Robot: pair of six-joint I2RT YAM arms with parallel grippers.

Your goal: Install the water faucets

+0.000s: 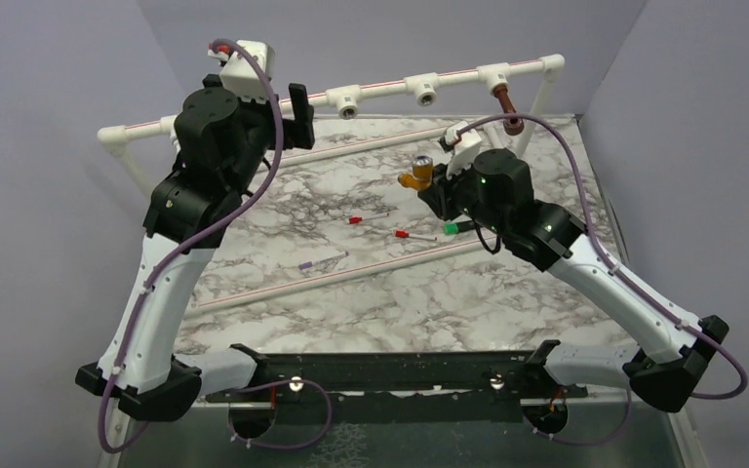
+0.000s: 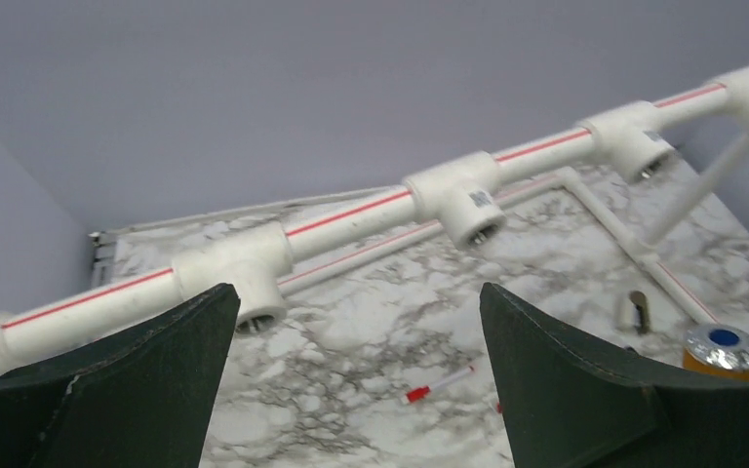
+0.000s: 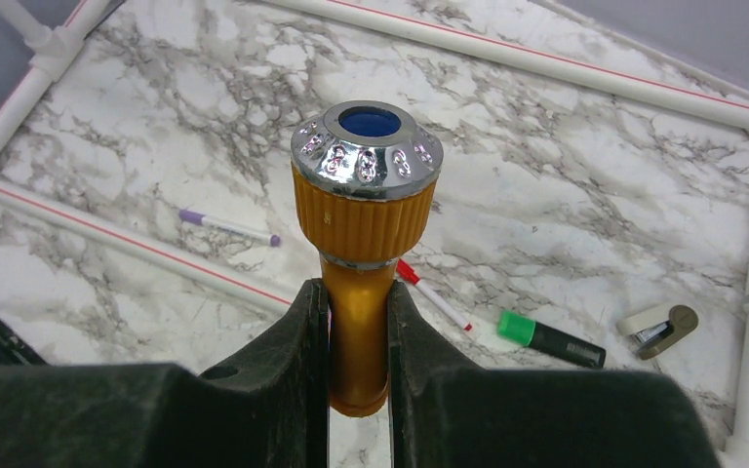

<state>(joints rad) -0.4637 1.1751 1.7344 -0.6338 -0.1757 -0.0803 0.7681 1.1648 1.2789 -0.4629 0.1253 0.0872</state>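
Observation:
My right gripper (image 1: 437, 185) is shut on the orange-yellow faucet (image 1: 417, 174) and holds it above the marble table. In the right wrist view the fingers (image 3: 302, 331) clamp its stem (image 3: 359, 322), with its silvery blue-centred cap (image 3: 368, 141) pointing away. The dark brown faucet (image 1: 506, 105) hangs from the rightmost tee (image 1: 492, 76) of the raised white pipe rail (image 1: 390, 90). My left gripper (image 1: 297, 112) is open and empty, close in front of the rail's left end. Through it I see an open tee (image 2: 239, 268) and two more (image 2: 463, 195).
Two red-capped pens (image 1: 354, 220) (image 1: 412, 236), a purple-capped pen (image 1: 317, 261) and a green-capped black marker (image 3: 546, 336) lie mid-table. A small white and brass piece (image 3: 658, 327) lies near them. Joined white pipes (image 1: 341, 276) frame the table, and purple walls close three sides.

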